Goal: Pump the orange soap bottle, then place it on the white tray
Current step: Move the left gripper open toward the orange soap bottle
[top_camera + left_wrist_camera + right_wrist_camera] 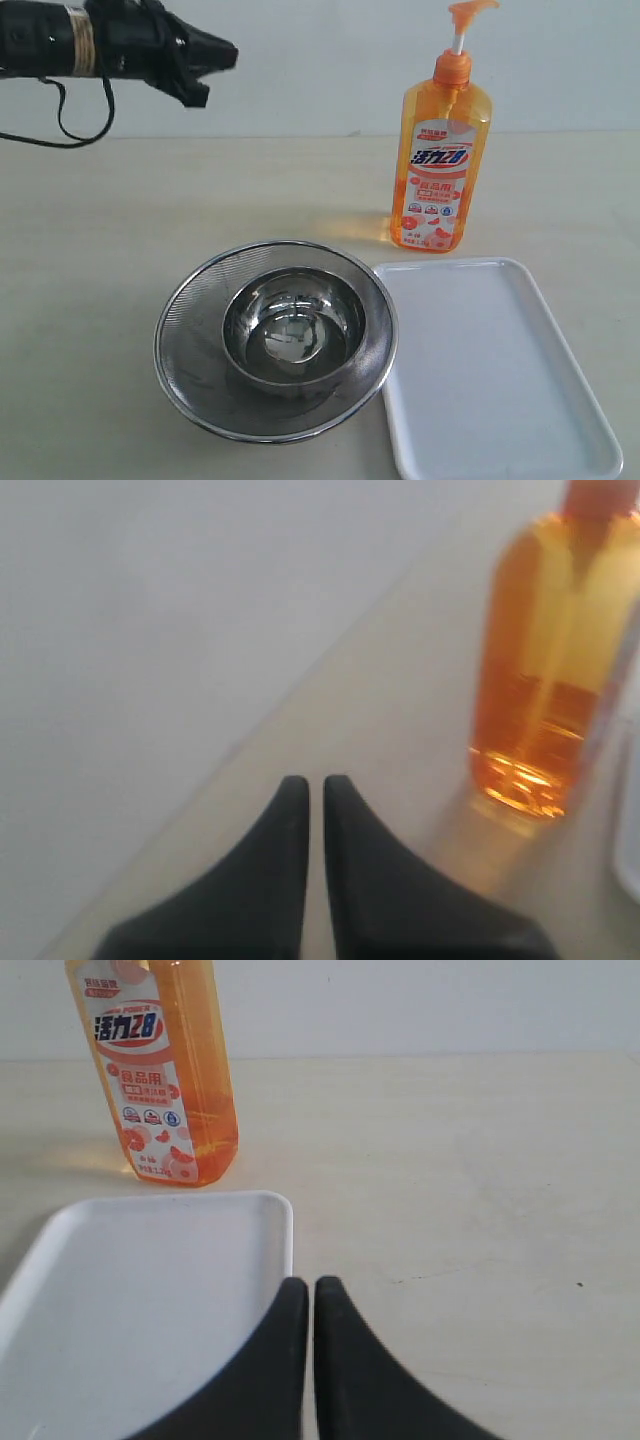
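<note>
Left gripper (225,55) well apart from orange soap bottle (441,150)

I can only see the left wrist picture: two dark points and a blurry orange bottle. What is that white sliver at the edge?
Observer: That is a white tray, flat and rectangular. It lies on the table next to the orange soap bottle with nothing on it.
Operator: Is anything else on the table?
Observer: Yes, a round steel mesh strainer sits right beside the tray, with a steel bowl inside it.
Operator: Is there a second arm?
Observer: Yes. Its own camera shows the right gripper with jaws closed, above the table beside the tray's corner and apart from the bottle.
</note>
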You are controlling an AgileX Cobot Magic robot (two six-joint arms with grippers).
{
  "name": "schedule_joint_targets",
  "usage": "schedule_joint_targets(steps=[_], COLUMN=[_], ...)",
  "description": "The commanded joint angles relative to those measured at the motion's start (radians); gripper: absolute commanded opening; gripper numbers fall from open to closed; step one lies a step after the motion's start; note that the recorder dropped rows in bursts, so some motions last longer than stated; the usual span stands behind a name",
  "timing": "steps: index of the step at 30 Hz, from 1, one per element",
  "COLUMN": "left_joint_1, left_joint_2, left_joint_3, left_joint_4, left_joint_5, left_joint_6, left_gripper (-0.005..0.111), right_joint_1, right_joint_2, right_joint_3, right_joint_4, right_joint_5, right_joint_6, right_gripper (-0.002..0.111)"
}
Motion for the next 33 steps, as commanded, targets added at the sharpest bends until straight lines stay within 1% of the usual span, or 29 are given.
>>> schedule_joint_targets(steps=[1, 3, 5, 8, 10, 15, 19, 22, 24, 28, 33], left_joint_1=[0.004, -0.001, -0.010, -0.032, -0.052, -0.107, -0.128, -0.129, -0.129, -0.139, -0.148], left_joint_2=[0.122, 0.177, 0.237, 0.309, 0.341, 0.394, 0.432, 0.448, 0.452, 0.452, 0.452], left_joint_3=[-0.067, -0.099, -0.131, -0.161, -0.191, -0.317, -0.451, -0.513, -0.536, -0.553, -0.553], left_joint_4=[0.135, 0.135, 0.120, 0.039, 0.021, 0.069, 0.091, 0.091, 0.091, 0.100, 0.114], left_joint_5=[-0.238, -0.340, -0.371, -0.368, -0.370, -0.338, -0.333, -0.337, -0.343, -0.413, -0.409], left_joint_6=[-0.097, -0.097, -0.097, -0.084, -0.064, -0.044, -0.078, -0.119, -0.139, -0.144, -0.174], left_gripper=[0.005, 0.005, 0.005, 0.005, 0.005, 0.005, 0.005, 0.005, 0.005, 0.005, 0.005], right_joint_1=[0.000, 0.000, 0.000, 0.000, 0.000, 0.000, 0.000, 0.000, 0.000, 0.000, 0.000], right_joint_2=[-0.005, -0.005, -0.005, -0.005, -0.005, -0.005, -0.005, -0.005, -0.005, -0.005, -0.005], right_joint_3=[0.000, 0.000, 0.000, 0.000, 0.000, 0.000, 0.000, 0.000, 0.000, 0.000, 0.000], right_joint_4=[0.002, 0.002, 0.002, 0.002, 0.002, 0.002, 0.002, 0.002, 0.002, 0.002, 0.002], right_joint_5=[-0.011, -0.011, -0.011, -0.011, -0.011, -0.011, -0.011, -0.011, -0.011, -0.011, -0.011], right_joint_6=[-0.002, -0.002, -0.002, -0.002, -0.002, -0.002, -0.002, -0.002, -0.002, -0.002, -0.002], right_gripper=[0.000, 0.000, 0.000, 0.000, 0.000, 0.000, 0.000, 0.000, 0.000, 0.000, 0.000])
